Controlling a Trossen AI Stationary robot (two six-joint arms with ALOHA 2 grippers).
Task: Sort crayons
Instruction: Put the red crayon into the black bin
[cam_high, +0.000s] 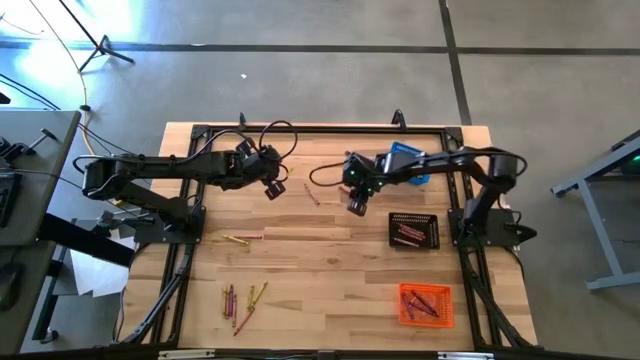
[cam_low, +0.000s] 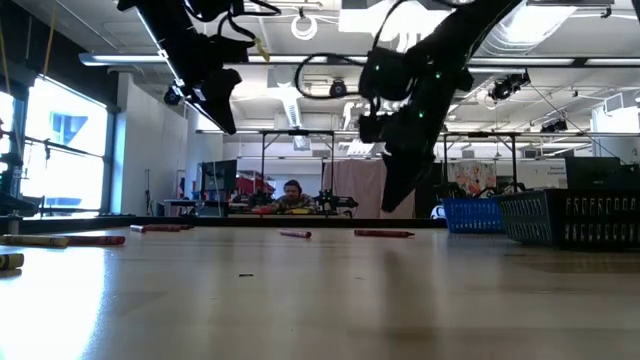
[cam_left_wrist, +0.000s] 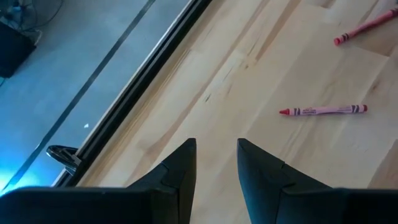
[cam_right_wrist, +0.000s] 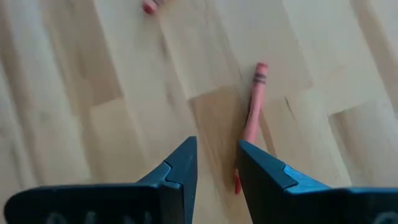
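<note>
Seen from above, the left gripper (cam_high: 272, 190) hangs over the upper middle of the worktop (cam_high: 320, 260), its fingers spread with a clear gap and nothing between them. The right gripper (cam_high: 356, 205) hovers a little right of centre, fingers likewise parted around empty air.

A pink crayon (cam_high: 312, 194) lies alone between the two grippers in the upper middle of the frame. In the right wrist view a pink crayon (cam_right_wrist: 252, 115) rests on the wood just beyond that gripper's fingers (probably a different one, though the angle makes this hard to confirm). The left wrist view shows a red-tipped pink crayon (cam_left_wrist: 323, 111) lying flat ahead of its fingers.

More crayons sit at the left: a short row (cam_high: 242, 239) at mid-left and a loose cluster (cam_high: 243, 300) at lower left. The black basket (cam_high: 414, 230) at right centre holds red crayons, the orange basket (cam_high: 426, 305) at lower right holds several too, and a blue basket (cam_high: 405, 160) stands beneath the right arm.
</note>
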